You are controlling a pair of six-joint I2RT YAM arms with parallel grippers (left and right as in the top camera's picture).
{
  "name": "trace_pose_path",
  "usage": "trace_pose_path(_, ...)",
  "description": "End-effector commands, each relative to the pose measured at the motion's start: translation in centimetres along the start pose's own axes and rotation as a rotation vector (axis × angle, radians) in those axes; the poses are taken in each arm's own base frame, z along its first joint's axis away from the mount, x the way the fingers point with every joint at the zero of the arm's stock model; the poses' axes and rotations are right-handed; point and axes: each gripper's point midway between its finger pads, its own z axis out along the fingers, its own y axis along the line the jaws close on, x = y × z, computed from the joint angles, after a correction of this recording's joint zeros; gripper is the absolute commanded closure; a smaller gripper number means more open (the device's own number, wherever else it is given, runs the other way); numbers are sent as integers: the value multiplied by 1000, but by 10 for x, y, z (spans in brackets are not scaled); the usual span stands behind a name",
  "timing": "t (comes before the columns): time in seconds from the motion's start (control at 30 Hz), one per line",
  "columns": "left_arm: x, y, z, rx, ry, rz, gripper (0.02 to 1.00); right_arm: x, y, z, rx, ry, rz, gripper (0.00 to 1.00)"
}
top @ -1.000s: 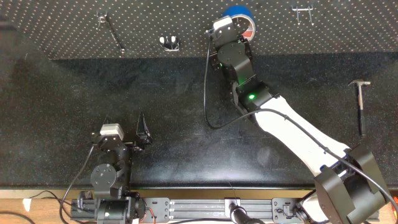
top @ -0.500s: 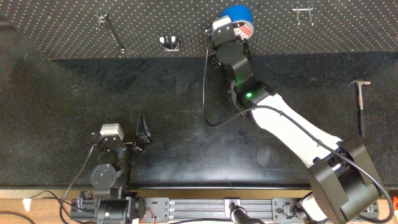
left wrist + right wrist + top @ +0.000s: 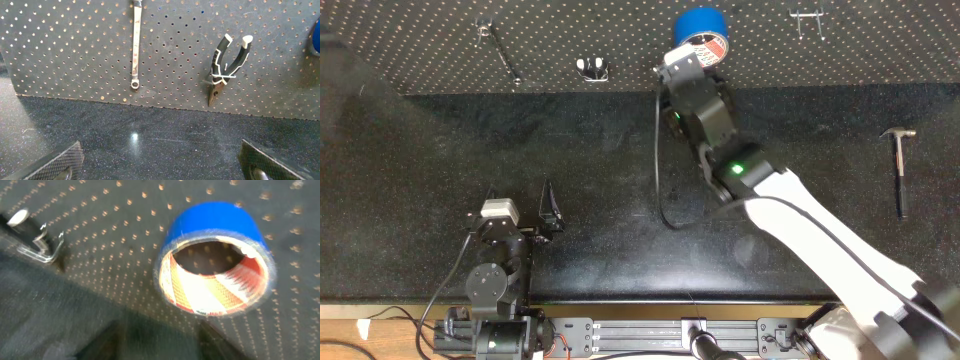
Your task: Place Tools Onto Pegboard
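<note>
Top view: a blue tape roll [image 3: 701, 30] sits on the pegboard [image 3: 420, 45] at the counter's [image 3: 600, 150] far edge, and the right tool [image 3: 688, 58] is just beside it.

Left wrist view: the left tool [image 3: 160, 167] is spread wide, facing a wrench [image 3: 135, 45] and pliers [image 3: 226, 65] hung on the pegboard.

Right wrist view: the right tool's blurred fingers stand spread, with the tape roll just beyond them.

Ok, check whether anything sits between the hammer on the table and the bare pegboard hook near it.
Nothing visible does: only bare table lies between the hammer and the hook; the blue tape roll is well aside.
</note>
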Motion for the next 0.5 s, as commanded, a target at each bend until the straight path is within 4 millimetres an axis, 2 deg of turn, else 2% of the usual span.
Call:
trace_pose_path(0.03, 1, 0, 0, 1, 1, 12, 23, 15, -15, -63, -55, 97, 8, 23)
trace_pose_path(0.07, 1, 0, 0, 0, 1, 12, 25, 28, -22, -70, -44, 150, 30, 25)
trace_pose_path(0.17, 1, 0, 0, 0, 1, 12, 23, 120, -60, -105, 30, 534, 196, 25)
trace_pose_path(0.27, 1, 0, 0, 1, 1, 12, 23, 183, -93, -139, 76, 825, 392, 25)
trace_pose_path(0.4, 1, 0, 0, 1, 1, 12, 23, 212, -133, -148, 102, 905, 522, 25)
trace_pose_path(0.5, 1, 0, 0, 0, 1, 12, 23, 231, -164, -150, 123, 936, 517, 25)
